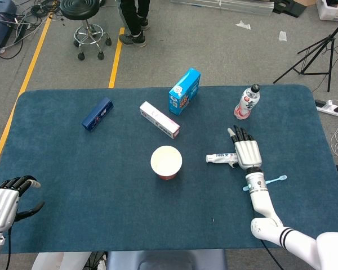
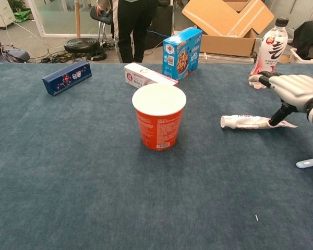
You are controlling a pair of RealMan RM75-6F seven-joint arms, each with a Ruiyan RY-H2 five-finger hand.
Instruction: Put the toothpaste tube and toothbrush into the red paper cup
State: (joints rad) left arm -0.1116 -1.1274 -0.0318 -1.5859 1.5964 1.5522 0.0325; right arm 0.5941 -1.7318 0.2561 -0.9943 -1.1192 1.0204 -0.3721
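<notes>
The red paper cup (image 1: 166, 162) (image 2: 159, 117) stands upright and open-topped at the table's middle. To its right the white toothpaste tube (image 1: 219, 158) (image 2: 249, 121) lies flat, cap pointing toward the cup. My right hand (image 1: 247, 153) (image 2: 295, 89) hovers palm-down over the tube's tail, fingers stretched forward, with only the thumb touching the tail end. A light blue toothbrush (image 1: 267, 181) (image 2: 309, 163) lies on the cloth near my right wrist. My left hand (image 1: 3, 202) hangs at the table's near left corner, holding nothing, fingers loosely bent and thumb apart.
Behind the cup stand a blue snack box (image 1: 184, 91) (image 2: 182, 53) and a pink-white carton (image 1: 159, 119) (image 2: 148, 76). A dark blue box (image 1: 97, 113) (image 2: 66, 77) lies at the far left. A drink bottle (image 1: 247, 102) (image 2: 268, 49) stands just beyond my right hand.
</notes>
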